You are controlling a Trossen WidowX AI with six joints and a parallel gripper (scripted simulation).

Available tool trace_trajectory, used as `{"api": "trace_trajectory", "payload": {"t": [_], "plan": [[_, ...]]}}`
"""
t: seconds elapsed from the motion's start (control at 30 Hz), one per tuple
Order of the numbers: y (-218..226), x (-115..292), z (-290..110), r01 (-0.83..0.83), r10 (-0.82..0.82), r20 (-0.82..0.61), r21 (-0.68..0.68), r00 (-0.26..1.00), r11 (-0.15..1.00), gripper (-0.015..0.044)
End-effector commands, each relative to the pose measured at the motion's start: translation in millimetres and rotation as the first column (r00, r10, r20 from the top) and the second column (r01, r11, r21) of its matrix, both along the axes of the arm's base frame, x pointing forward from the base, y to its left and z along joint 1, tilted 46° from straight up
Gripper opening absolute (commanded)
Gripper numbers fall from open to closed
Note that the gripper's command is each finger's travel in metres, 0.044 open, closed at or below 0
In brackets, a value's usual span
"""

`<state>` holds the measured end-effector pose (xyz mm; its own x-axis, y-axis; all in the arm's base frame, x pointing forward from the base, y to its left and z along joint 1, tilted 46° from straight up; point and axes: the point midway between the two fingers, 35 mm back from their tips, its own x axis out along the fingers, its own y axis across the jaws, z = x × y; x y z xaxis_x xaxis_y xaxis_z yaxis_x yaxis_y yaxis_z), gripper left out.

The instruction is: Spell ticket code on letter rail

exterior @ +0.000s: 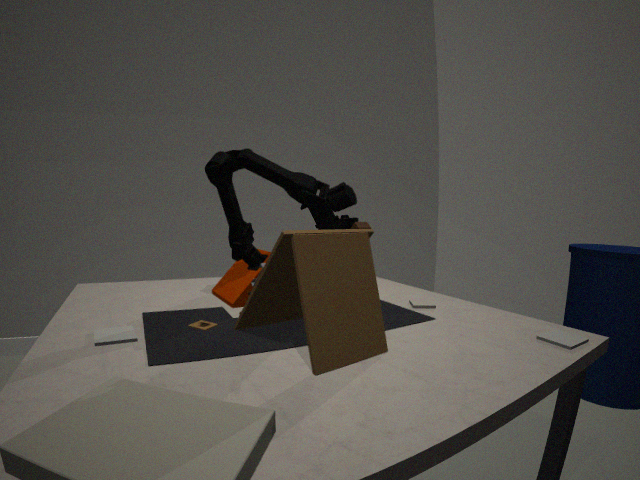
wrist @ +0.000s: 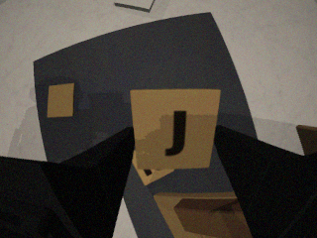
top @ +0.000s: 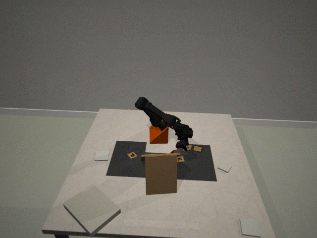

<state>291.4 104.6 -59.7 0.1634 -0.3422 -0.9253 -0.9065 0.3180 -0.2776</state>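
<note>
My gripper [top: 185,148] [wrist: 174,133] is shut on the J tile [top: 189,147] [wrist: 154,106], which it grips by two opposite edges, above the dark mat. The J reads upright in the wrist view. The K tile [top: 180,159] lies on the mat by the board, partly covered by the held tile in the wrist view [wrist: 149,177]. A tile with no visible letter [top: 197,148] [wrist: 60,100] lies at the mat's far right. Another lettered tile [top: 132,154] [exterior: 203,324] lies at the left. The tent-shaped board [top: 161,174] [exterior: 341,304] [wrist: 163,199] hides its rail. No ticket print is legible.
An orange wedge [top: 154,133] [exterior: 232,286] stands behind the board. A large slab [top: 92,207] [exterior: 139,428] lies at the front left. Thin pale plates [top: 101,155] [top: 225,167] [top: 249,227] lie around the dark mat [top: 202,171] [exterior: 170,348]. A blue bin [exterior: 604,325] stands beyond the counter.
</note>
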Motion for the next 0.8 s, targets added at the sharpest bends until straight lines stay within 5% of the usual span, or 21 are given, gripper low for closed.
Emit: {"api": "trace_trajectory", "payload": {"t": [0.0, 0.77], "plan": [[2.3, 10.9, 18.6, 0.0, -0.003, 0.05, 0.052, 0.999, 0.999, 0.0], [-11.2, 54.1, 119.0, -0.001, -0.083, 0.317, 0.257, 0.945, 0.966, 0.0]]}}
